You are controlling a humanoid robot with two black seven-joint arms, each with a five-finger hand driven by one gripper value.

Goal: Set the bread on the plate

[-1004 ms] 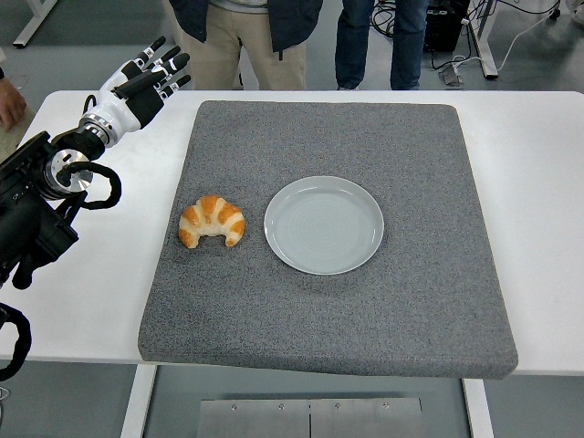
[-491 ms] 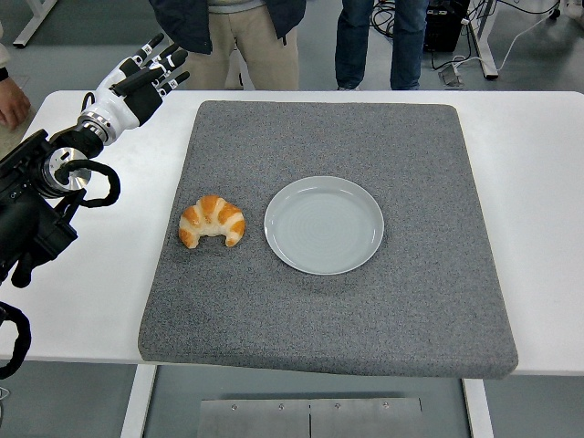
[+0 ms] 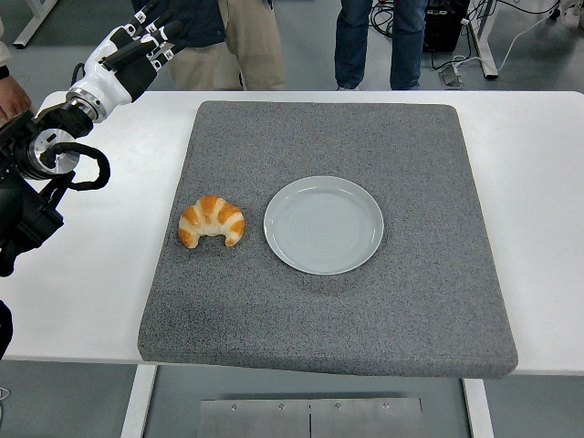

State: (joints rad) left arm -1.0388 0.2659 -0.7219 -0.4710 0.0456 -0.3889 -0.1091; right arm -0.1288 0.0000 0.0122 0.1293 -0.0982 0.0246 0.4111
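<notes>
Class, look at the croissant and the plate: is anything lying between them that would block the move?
Nothing visible. The croissant lies on the grey mat just left of the plate, with only bare mat between them. The plate holds nothing.

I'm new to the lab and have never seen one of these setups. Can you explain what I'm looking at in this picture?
The picture comes from a camera high on a humanoid robot, looking down over its white table. The black arm entering from the left edge ends in the robot's left hand, raised near the table's far left corner, fingers extended and holding nothing. The right arm is out of view. On the table lies a grey mat. On it sit a croissant and, just to its right, an empty pale plate; they do not touch. The legs at the top belong to people standing behind the table.
</notes>
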